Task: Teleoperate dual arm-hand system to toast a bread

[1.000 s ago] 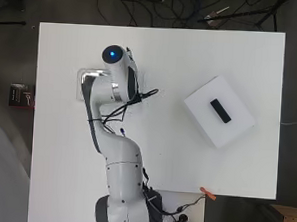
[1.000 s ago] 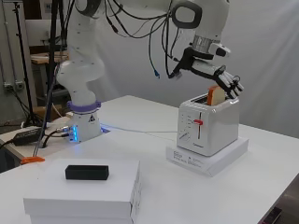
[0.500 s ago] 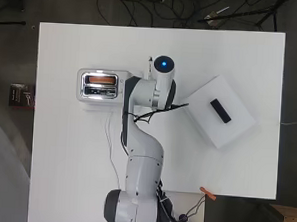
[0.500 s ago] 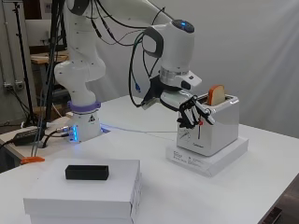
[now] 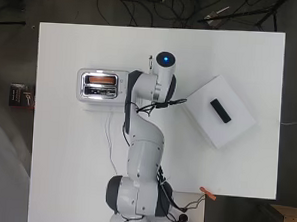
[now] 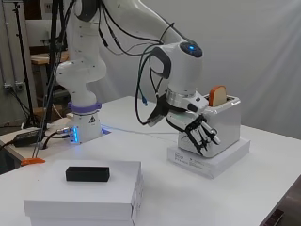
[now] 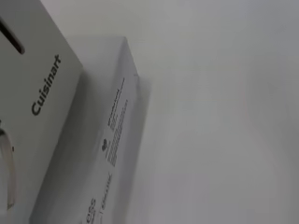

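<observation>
While arm hides hand (image 6: 200, 134) overhead, side shows fingers relaxed, empty, before toaster (image 6: 225, 123).

One toaster (image 5: 102, 86), one bread slice (image 6: 217, 95), two white boxes (image 5: 219, 110), one black block (image 6: 87, 173), one hand (image 6: 200, 134)

- Seen from overhead: white table (image 5: 70, 167) on a dark floor (image 5: 14, 44), black cables (image 5: 144, 5) tangled along the far edge.
- Small dark object (image 5: 21, 95) on the floor just left of the table; orange piece (image 5: 208, 193) at the near right edge.
- Seen from the side: pale grey curtain (image 6: 263, 52) filling the far wall, falling in soft folds.
- At the far left, black stand poles (image 6: 21, 61), a wooden shelf (image 6: 44, 57) behind them.
- Even, diffuse light; faint shadows on the tabletop.
</observation>
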Available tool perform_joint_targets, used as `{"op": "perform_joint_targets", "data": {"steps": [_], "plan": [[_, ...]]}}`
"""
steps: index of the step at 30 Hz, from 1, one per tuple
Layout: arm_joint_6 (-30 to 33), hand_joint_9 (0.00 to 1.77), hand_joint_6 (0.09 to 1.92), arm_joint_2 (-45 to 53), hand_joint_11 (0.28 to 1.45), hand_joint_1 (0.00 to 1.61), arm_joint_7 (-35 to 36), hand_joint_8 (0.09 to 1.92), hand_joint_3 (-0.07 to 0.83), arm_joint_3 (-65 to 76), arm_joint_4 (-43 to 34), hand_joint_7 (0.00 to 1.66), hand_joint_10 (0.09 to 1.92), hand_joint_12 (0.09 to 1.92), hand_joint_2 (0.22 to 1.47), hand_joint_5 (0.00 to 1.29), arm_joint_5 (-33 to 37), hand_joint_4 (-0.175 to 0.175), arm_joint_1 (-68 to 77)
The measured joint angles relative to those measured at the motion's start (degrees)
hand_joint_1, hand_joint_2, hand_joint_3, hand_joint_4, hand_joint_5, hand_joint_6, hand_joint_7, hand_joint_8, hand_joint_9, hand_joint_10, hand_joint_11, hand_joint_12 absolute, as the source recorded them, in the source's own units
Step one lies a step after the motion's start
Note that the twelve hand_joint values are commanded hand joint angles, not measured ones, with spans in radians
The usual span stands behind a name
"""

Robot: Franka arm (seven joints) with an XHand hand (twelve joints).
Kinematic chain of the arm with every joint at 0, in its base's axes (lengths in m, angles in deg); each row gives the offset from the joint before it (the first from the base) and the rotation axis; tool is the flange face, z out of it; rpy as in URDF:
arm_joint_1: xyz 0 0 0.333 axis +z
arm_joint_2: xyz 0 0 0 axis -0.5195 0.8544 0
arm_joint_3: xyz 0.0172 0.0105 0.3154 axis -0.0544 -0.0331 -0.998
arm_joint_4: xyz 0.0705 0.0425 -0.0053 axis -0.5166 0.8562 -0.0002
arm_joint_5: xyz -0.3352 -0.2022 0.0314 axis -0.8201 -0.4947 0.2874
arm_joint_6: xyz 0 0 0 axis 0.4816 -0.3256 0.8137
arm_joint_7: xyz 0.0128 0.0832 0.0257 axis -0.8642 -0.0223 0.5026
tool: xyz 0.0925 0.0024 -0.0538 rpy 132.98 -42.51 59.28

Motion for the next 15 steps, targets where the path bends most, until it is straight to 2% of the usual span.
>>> {"op": "perform_joint_targets", "data": {"steps": [2,6,12,15], "plan": [[-0.2,0.71,0.09,0.6,0.52,0.00,-0.9,0.09,-0.016,-0.2,0.0,0.59,0.09,0.09,0.97,0.23,-1.2,-0.034,0.0],[2.3,0.69,0.09,1.9,0.52,0.12,-2.1,0.09,0.004,-0.7,2.4,0.60,0.09,0.09,1.10,0.28,-3.1,-0.015,0.0],[5.3,0.65,0.09,2.1,0.53,0.08,-3.7,0.09,-0.019,-0.9,6.9,0.58,0.09,0.09,1.04,0.28,-4.7,-0.009,-0.1],[4.5,0.63,0.09,2.5,0.51,0.02,-3.8,0.09,-0.004,-0.9,6.6,0.56,0.09,0.09,1.06,0.28,-4.7,-0.009,-0.2]]}}
